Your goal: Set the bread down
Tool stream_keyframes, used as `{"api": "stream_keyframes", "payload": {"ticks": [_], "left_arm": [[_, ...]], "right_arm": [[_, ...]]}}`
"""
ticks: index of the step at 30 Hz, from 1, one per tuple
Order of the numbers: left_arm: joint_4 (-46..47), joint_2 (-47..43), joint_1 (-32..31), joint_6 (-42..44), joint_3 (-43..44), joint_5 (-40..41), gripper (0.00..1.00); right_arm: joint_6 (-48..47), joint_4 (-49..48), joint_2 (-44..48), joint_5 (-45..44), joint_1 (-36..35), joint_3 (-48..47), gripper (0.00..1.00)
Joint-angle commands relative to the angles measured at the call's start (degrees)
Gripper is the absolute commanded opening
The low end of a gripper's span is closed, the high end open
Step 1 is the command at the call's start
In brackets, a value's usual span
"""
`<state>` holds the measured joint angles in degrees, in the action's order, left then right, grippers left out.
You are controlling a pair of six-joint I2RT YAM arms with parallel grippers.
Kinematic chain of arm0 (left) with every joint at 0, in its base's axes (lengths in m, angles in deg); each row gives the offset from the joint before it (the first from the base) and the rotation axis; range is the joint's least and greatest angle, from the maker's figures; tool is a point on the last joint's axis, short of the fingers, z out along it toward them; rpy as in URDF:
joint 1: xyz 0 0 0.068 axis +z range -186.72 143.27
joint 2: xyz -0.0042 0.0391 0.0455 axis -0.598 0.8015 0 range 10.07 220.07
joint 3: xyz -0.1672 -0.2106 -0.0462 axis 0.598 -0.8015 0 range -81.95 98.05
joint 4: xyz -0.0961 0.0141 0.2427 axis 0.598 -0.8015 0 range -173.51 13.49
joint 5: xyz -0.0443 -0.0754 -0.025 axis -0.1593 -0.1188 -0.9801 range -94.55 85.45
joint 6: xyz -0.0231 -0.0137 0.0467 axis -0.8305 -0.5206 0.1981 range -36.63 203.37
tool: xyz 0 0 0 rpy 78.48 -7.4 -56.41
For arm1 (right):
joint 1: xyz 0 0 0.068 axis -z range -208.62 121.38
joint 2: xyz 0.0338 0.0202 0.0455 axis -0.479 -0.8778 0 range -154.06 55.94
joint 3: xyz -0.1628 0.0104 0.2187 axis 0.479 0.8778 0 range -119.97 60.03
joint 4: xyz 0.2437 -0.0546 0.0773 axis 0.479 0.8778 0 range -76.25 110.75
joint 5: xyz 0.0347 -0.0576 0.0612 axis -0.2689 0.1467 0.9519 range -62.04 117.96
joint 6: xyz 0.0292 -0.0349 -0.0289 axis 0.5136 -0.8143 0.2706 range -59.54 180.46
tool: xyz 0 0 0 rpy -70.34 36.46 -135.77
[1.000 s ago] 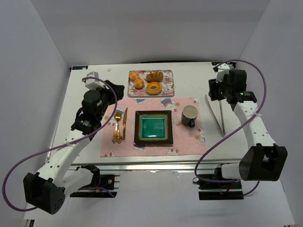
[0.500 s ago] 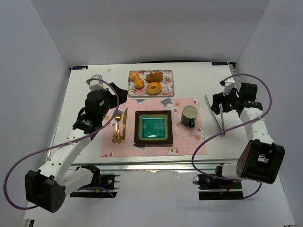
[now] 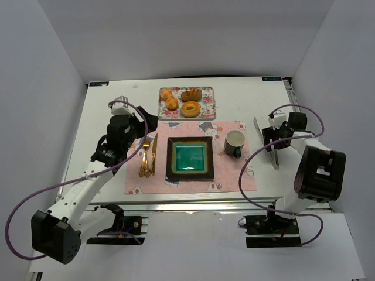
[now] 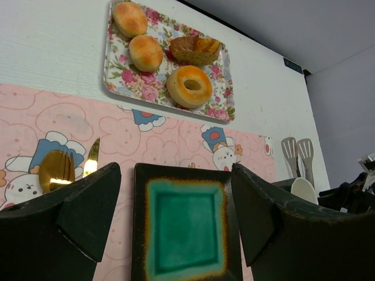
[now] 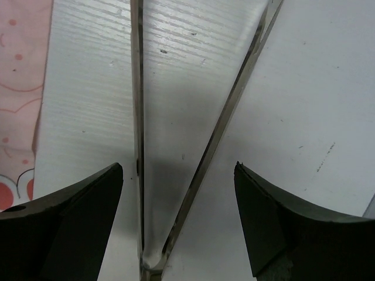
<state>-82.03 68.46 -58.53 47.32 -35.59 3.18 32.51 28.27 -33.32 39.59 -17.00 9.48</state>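
Note:
The bread (image 3: 191,94), a dark golden-brown scored roll, lies on the floral tray (image 3: 208,100) at the back of the table, next to a ring doughnut (image 3: 190,109) and two round buns (image 3: 169,98). From the left wrist the bread (image 4: 196,50) shows at the tray's far right. My left gripper (image 3: 143,121) hovers open over the placemat's left part, well short of the tray; its jaws (image 4: 176,170) frame the plate (image 4: 140,234) and hold nothing. My right gripper (image 3: 275,138) is open just above the metal tongs (image 5: 137,117), whose two arms lie between its jaws without touching them.
A black square plate (image 3: 190,140) with a teal centre sits mid-placemat (image 3: 228,175). A gold fork (image 3: 145,155) and knife (image 3: 154,151) lie left of it, and a cup (image 3: 235,142) stands right of it. The tongs (image 3: 269,145) lie on the white table right of the mat.
Both grippers have opened wide. The right arm has swung down from the back right corner to just over the tongs. The left gripper has come down slightly.

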Motion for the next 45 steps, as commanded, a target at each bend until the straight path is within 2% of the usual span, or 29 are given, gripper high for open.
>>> {"api": "stream_keyframes", "payload": {"ticks": [1, 8, 11, 12, 14, 17, 19, 20, 23, 26, 30, 35, 39, 45], "left_arm": [[0.07, -1.61, 0.27, -1.21, -1.37, 0.10, 0.85], [-1.33, -2.58, 0.27, -1.13, -1.37, 0.71, 0.85], [-1.43, -2.93, 0.27, -1.21, -1.54, 1.06, 0.85], [-1.16, -2.93, 0.27, -1.30, -1.72, 1.15, 0.85], [-0.90, -2.93, 0.27, -1.48, -1.72, 1.15, 0.85], [-0.90, -2.76, 0.27, -1.48, -1.37, 1.06, 0.85], [-1.07, -2.67, 0.27, -1.39, -0.84, 1.06, 0.85], [-1.25, -2.58, 0.27, -1.21, -0.58, 1.06, 0.85], [-1.69, -2.49, 0.36, -0.77, 0.12, 1.06, 0.85], [-1.51, -2.49, 0.27, -0.86, 0.21, 1.06, 0.85], [-1.07, -2.58, 0.27, -1.04, 0.04, 1.24, 0.85], [-1.16, -2.76, 0.27, -1.12, 0.04, 1.32, 0.85], [-1.34, -3.28, 0.27, -1.12, -0.23, 1.76, 0.86], [-1.42, -4.16, 0.27, -1.30, -1.10, 2.29, 0.86]], "right_arm": [[2.01, -3.71, -3.20, -2.14, 0.16, -0.96, 0.81], [2.81, -3.36, -6.99, -3.20, 0.16, -2.10, 0.77], [1.32, -3.36, -7.25, -4.17, 0.16, -1.23, 0.71], [0.62, -3.27, -7.25, -4.26, 0.16, -0.61, 0.64], [0.09, -3.27, -7.25, -4.17, 0.16, -0.08, 0.57], [-0.35, -3.89, -6.12, -4.26, 0.16, 0.62, 0.34], [-0.44, -4.15, -4.80, -3.29, 0.16, -0.16, 0.26], [-0.71, -3.89, -3.14, -2.77, 0.16, -0.86, 0.19], [-2.45, -0.74, 0.47, 1.88, 0.07, -5.51, 0.13], [-6.58, 7.60, 1.54, 12.07, -0.10, -14.38, 0.15], [-8.00, 12.02, 1.62, 17.71, -3.43, -23.36, 0.28], [-9.23, 13.33, -0.57, 17.10, -9.67, -32.57, 0.39], [-10.20, 13.08, -3.47, 14.73, -16.26, -38.04, 0.41], [-15.03, 15.44, -9.88, 11.74, -22.07, -47.17, 0.43]]}}
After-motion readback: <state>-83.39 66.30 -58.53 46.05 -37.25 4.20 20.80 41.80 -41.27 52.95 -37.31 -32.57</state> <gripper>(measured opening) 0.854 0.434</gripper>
